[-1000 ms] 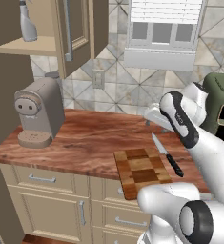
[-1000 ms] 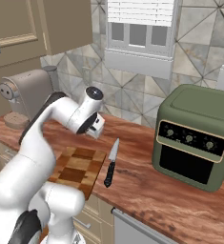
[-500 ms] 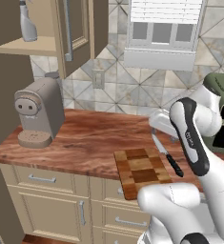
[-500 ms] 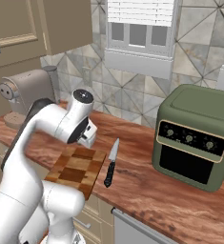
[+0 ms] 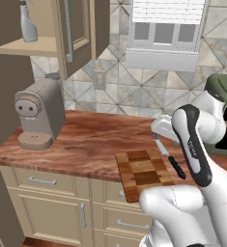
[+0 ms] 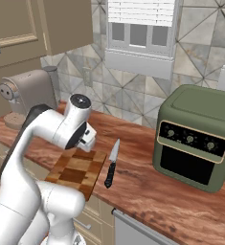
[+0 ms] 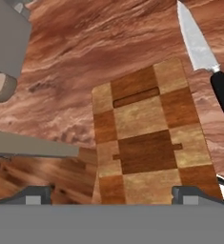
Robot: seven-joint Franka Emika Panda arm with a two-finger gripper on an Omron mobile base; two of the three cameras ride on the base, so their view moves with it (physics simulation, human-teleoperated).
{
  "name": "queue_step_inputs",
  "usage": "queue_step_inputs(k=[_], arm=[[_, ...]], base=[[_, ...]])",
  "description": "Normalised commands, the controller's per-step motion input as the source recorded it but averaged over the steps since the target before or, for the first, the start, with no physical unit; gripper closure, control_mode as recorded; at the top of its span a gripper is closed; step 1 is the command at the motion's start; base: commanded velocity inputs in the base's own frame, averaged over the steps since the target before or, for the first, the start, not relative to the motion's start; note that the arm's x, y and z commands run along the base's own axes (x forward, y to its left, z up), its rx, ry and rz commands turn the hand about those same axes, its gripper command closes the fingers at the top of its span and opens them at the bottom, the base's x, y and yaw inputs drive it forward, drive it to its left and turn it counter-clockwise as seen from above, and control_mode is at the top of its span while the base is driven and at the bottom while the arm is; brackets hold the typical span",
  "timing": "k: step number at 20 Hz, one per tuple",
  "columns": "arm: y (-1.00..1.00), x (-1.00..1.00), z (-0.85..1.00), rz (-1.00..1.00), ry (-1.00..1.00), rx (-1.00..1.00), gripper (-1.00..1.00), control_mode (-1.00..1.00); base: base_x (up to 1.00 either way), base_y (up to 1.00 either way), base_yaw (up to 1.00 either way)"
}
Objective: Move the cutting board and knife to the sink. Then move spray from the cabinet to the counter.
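— Wooden chequered cutting board (image 7: 149,145) lies flat on the counter (image 5: 91,140), straight below the gripper (image 7: 112,193)?

— Yes, a little toward three o'clock in the hand view, long axis running twelve to six. Jaws stand wide apart, empty. The knife (image 7: 205,62) lies alongside at two o'clock.

White arm (image 6: 35,139), dark joints.
Rounded glossy links; black bands at the joints; a grey-capped round joint end.
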Motion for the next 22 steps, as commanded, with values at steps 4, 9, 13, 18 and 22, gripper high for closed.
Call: queue_step_inputs(k=[4, 9, 13, 18, 22], arm=[[0.32, -0.24, -0.01, 0.0, -0.06, -0.23, -1.0, -1.0], [0.25, -0.23, -0.03, 0.0, 0.02, -0.13, -1.0, 1.0], [0.0, 0.0, 0.0, 0.0, 0.0, 0.0, -1.0, 1.0], [0.0, 0.0, 0.0, 0.0, 0.0, 0.0, -1.0, 1.0], [0.0, 0.0, 0.0, 0.0, 0.0, 0.0, -1.0, 1.0]], base=[[0.0, 0.0, 0.0], [-0.14, 0.01, 0.0], [-0.74, -0.01, 0.0], [-0.93, -0.03, 0.0], [-0.49, -0.13, 0.0]])
